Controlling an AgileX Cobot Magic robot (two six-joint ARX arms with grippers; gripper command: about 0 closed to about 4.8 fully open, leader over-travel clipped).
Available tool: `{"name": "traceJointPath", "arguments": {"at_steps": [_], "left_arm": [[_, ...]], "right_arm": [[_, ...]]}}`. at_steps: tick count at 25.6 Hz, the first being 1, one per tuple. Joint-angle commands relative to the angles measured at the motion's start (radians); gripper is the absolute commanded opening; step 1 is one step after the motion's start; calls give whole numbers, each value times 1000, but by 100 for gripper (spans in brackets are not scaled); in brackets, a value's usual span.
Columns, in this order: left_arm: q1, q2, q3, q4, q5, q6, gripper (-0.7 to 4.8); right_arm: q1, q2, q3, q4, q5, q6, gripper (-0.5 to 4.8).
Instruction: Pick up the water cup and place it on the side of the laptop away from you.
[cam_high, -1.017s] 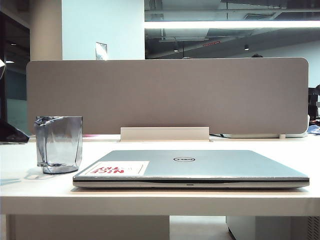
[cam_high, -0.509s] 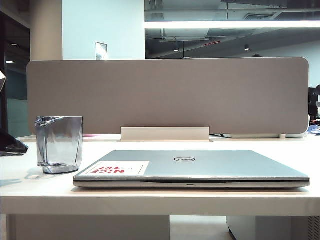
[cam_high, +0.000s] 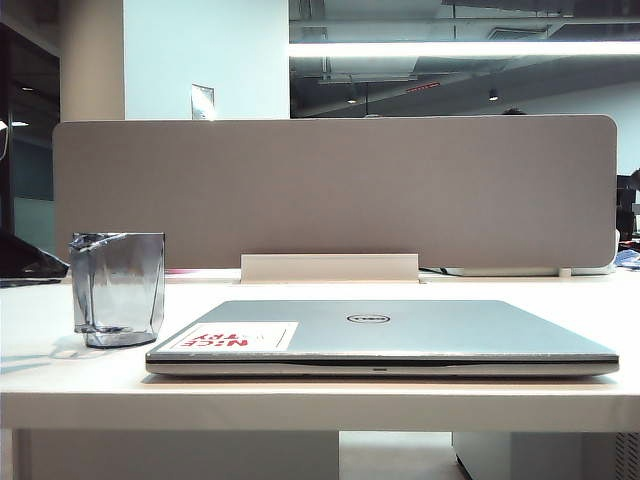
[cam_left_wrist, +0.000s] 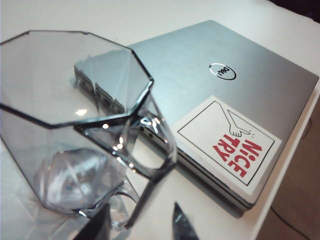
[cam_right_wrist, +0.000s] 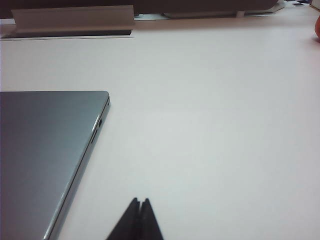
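- In the left wrist view, the left claw (cam_left_wrist: 142, 225) is cut off by the lower edge; only two dark fingertips show, standing apart.
- The water cup (cam_left_wrist: 82, 125) runs off that frame's left edge; the thin loop beside the fingertips is one of its edges.
- The laptop (cam_right_wrist: 45, 155) is cut by the right wrist view's left and lower edges.
- The right claw (cam_right_wrist: 139, 202) shows only its closed tips at the lower edge.
- At the exterior view's left edge, a dark shape (cam_high: 25, 262) is too cropped to identify.

The laptop (cam_left_wrist: 240, 85) carries a round Dell logo (cam_left_wrist: 223, 72) on its silver-grey lid. A white sticker (cam_left_wrist: 228, 145) on the same lid reads "NICE TRY" in red capitals beside a small line drawing. In the exterior view the sticker (cam_high: 234, 337) appears upside down.
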Motion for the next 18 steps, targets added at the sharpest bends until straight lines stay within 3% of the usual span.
{"name": "traceJointPath", "arguments": {"at_steps": [1,18], "left_arm": [[-7,-2,5,8,1,10,134],[-87,10,5,53,-70,8,110]], "right_arm": [[1,-2,-6,10,0,-3,-1],[1,-2,-6,11,-16,-3,-1]]}}
